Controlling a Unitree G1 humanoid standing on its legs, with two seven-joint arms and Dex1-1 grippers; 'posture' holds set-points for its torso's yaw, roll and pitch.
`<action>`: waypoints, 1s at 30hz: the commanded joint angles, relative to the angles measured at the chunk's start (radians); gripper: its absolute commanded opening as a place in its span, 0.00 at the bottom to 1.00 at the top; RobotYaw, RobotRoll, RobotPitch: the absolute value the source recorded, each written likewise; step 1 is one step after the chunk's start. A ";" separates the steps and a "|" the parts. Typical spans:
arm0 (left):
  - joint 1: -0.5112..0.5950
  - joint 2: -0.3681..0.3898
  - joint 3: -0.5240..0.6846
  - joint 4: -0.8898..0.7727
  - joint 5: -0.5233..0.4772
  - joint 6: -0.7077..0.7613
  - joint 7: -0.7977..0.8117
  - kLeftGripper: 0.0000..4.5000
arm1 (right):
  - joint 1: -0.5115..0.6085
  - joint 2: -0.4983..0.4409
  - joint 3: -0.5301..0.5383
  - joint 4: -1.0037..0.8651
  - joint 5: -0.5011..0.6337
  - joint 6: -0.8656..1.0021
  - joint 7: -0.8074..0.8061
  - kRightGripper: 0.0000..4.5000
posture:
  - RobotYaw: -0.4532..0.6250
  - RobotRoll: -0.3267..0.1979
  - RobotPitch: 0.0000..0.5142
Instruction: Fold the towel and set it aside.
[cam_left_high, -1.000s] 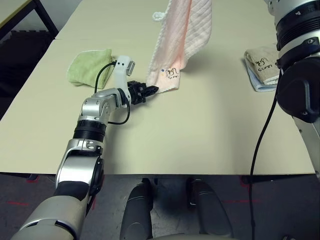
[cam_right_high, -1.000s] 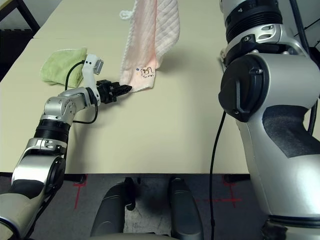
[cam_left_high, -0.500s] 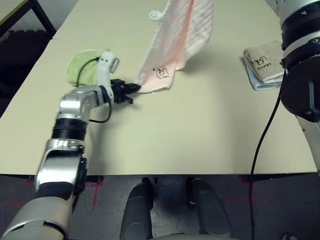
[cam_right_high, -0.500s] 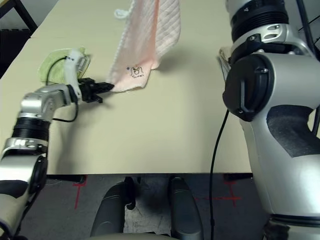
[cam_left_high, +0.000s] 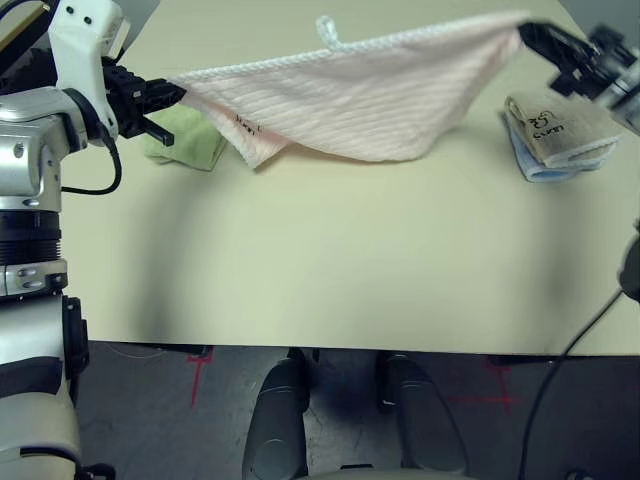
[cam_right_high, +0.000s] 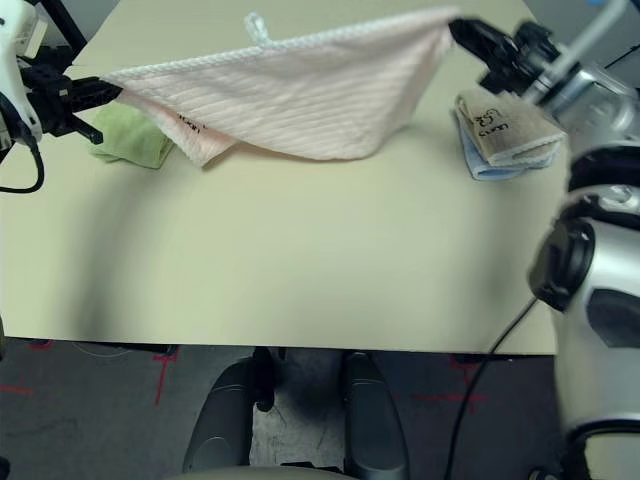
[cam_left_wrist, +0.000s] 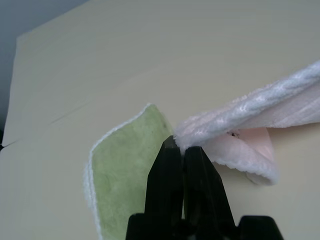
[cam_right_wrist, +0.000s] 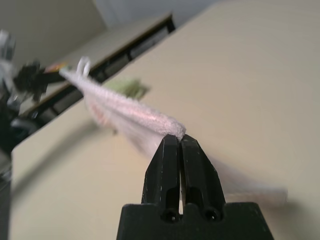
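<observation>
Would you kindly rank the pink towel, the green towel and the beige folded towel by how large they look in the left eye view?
1. Pink towel, stretched out wide, by far the largest.
2. Beige folded towel and green towel look about alike; the pink towel covers part of the green one, so I would not rank these two.

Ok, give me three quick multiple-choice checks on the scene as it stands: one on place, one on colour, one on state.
1. The light green towel lies
A. under the left gripper
B. by the right gripper
C. at the table's near edge

2. The folded towel with dark script is
A. pink
B. beige
C. green

3. The pale pink towel is
A. flat on the table
B. folded
C. stretched between both grippers

Key: 1 A, it sits beneath the left fingertips; 2 B, tan cloth on a pale blue one; 3 C, each gripper is shut on a corner.
</observation>
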 joint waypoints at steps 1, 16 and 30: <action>0.043 -0.020 0.049 0.000 -0.027 0.120 0.045 0.00 | 0.020 -0.010 0.031 -0.037 -0.046 -0.046 -0.056 0.00 | 0.37 0.62 0.58; -0.306 -0.182 0.123 0.604 0.080 -0.830 0.501 0.00 | -0.279 0.188 -0.149 0.331 -0.069 -0.872 -0.716 0.00 | 0.37 0.62 0.57; 0.102 0.066 -0.166 0.237 0.141 -0.292 -0.245 0.00 | -0.046 0.066 0.186 0.268 -0.317 -0.744 -0.007 0.00 | 0.36 0.62 0.55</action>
